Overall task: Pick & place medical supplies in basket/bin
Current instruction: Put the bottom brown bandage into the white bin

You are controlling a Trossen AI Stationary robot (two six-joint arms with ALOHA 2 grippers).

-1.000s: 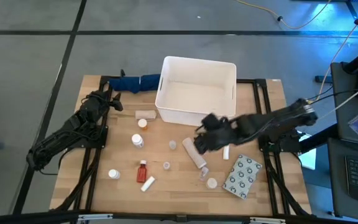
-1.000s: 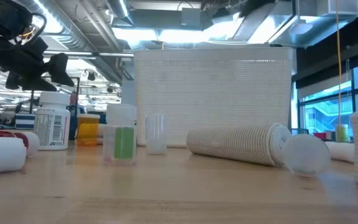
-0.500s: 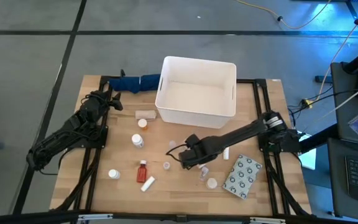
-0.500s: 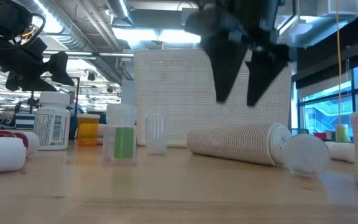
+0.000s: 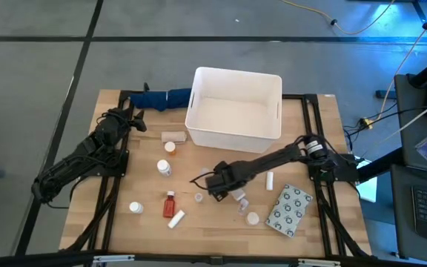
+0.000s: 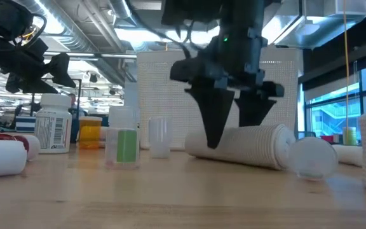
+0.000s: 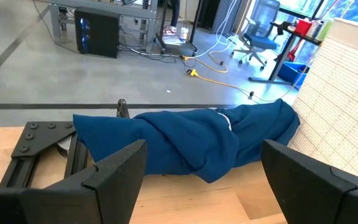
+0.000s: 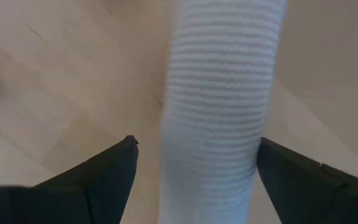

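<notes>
On the wooden table (image 5: 124,222), the ribbed white tube (image 8: 219,106) is straddled crosswise by the right gripper (image 6: 234,121), fingers spread apart, while the left gripper (image 7: 201,180), likewise parted, waits far off.

A light wooden table (image 5: 139,222) carries a white plastic tub (image 5: 235,107) at its far middle, a dark blue cloth bundle (image 5: 163,99) left of it, and small bottles, cups and tubes scattered nearer, with a grey dotted packet (image 5: 288,210) near right.
</notes>
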